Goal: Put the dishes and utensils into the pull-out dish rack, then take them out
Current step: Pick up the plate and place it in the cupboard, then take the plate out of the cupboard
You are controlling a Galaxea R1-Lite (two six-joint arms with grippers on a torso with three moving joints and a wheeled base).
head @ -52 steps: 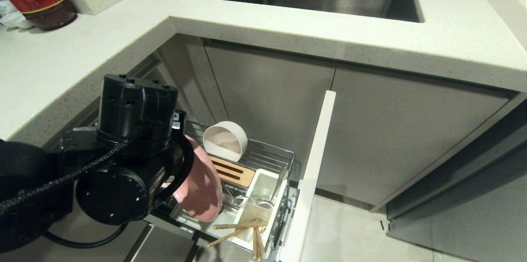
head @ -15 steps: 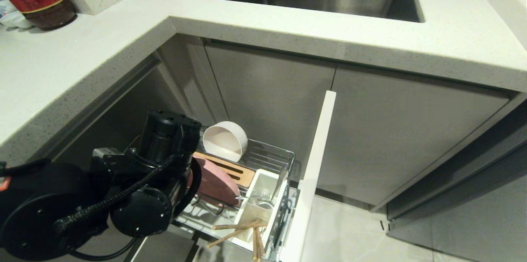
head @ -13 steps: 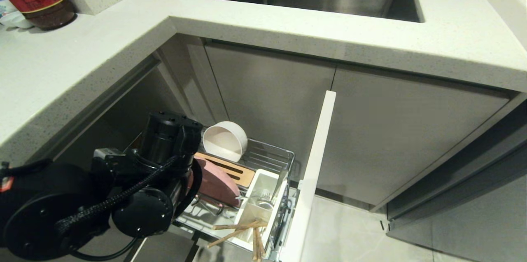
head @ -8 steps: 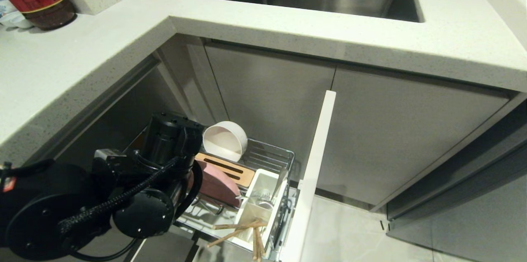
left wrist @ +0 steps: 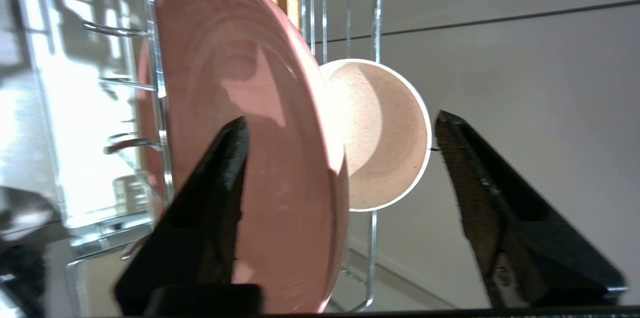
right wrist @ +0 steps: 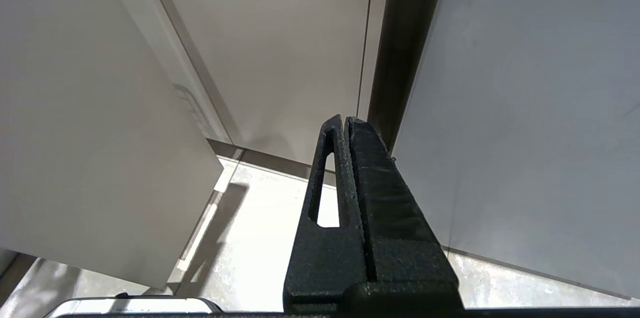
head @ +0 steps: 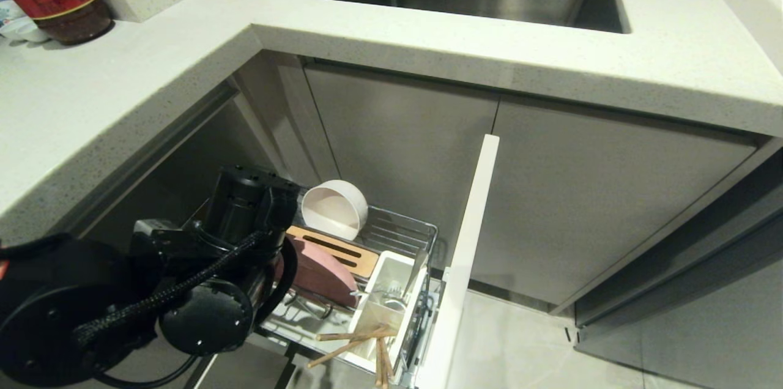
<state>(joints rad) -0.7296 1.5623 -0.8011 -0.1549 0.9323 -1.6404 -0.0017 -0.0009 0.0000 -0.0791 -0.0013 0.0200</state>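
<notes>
Left gripper (left wrist: 340, 133) jaws wide apart, straddling the pink plate's (left wrist: 250, 123) rim without gripping it. Plate stands on edge in the pull-out dish rack (head: 404, 236) (wire prongs beside it), off-white bowl (head: 333, 208) on its side behind. Chopsticks (head: 358, 340) lie across the white utensil holder (head: 391, 294). Right gripper (right wrist: 345, 125) jaws closed, empty, near cabinet fronts.

A: Item one, pink plate (head: 324, 270): what is hiding?
B: The left arm (head: 183, 279) is covering its near half; the left gripper itself is lying out of sight behind that arm.
A: Chopsticks (head: 367, 343)?
B: Their ends are running off the bottom edge.
A: Fork?
B: Something silvery is showing in the white holder (head: 391, 297), too small to tell.
</notes>
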